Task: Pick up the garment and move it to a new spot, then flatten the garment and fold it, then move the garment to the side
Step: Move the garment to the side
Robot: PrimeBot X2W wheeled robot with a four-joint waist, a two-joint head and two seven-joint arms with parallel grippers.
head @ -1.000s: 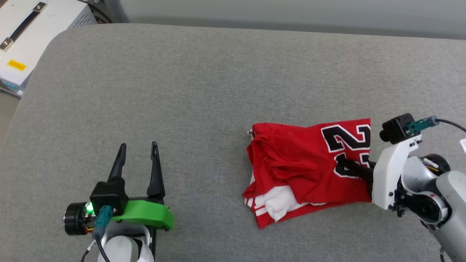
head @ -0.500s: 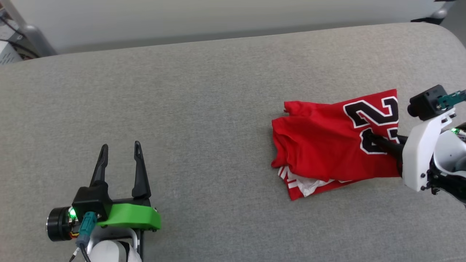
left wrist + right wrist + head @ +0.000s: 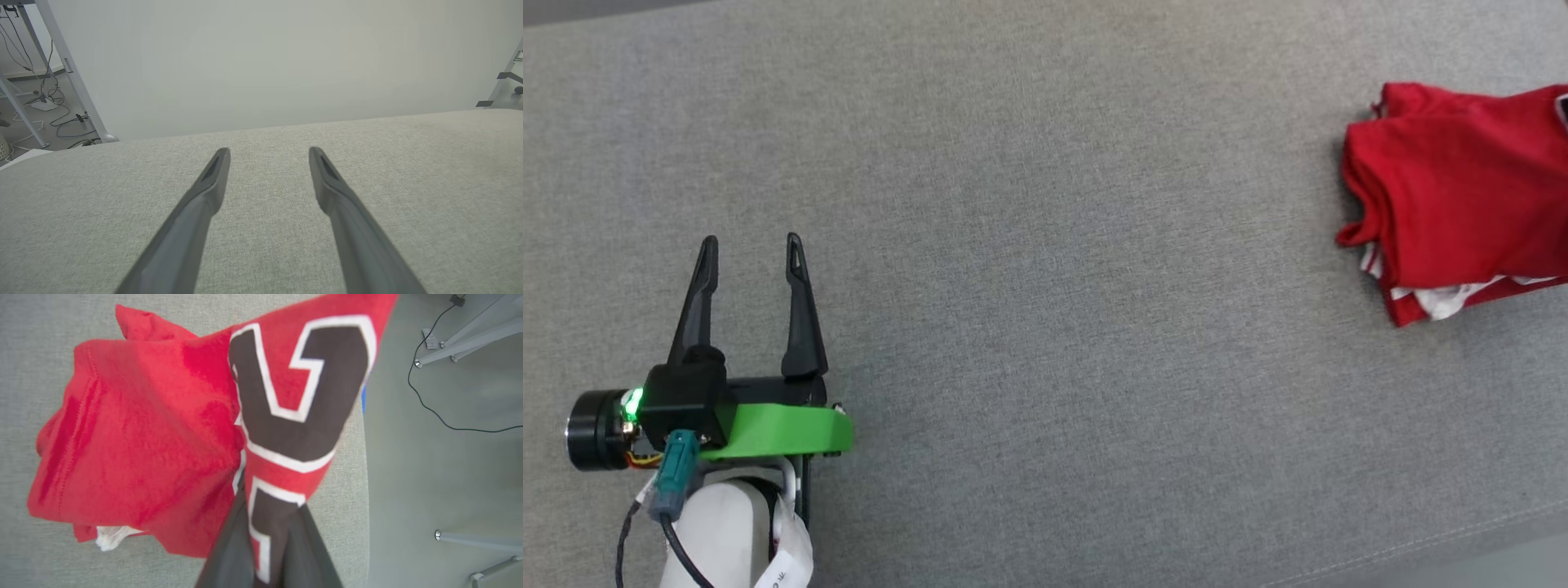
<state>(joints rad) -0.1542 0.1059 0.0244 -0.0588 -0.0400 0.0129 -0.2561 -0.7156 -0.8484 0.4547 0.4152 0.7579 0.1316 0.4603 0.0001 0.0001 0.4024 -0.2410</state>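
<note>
Judged soft and limp, the shirt (image 3: pixel 135 428) is pinched at its printed fold by the right hand (image 3: pixel 265 526); the left hand (image 3: pixel 752 240) is spread.

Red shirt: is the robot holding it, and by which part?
The right tool is shut on the red shirt at its printed black number. The left tool is open, empty.

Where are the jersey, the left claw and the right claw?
jersey (image 3: pixel 1462 180): head view, on its red body panel.
left claw (image 3: pixel 752 240): head view, gap between the open fingertips.
right claw (image 3: pixel 267 506): right wrist view, between fingertips pinching the number print.
</note>
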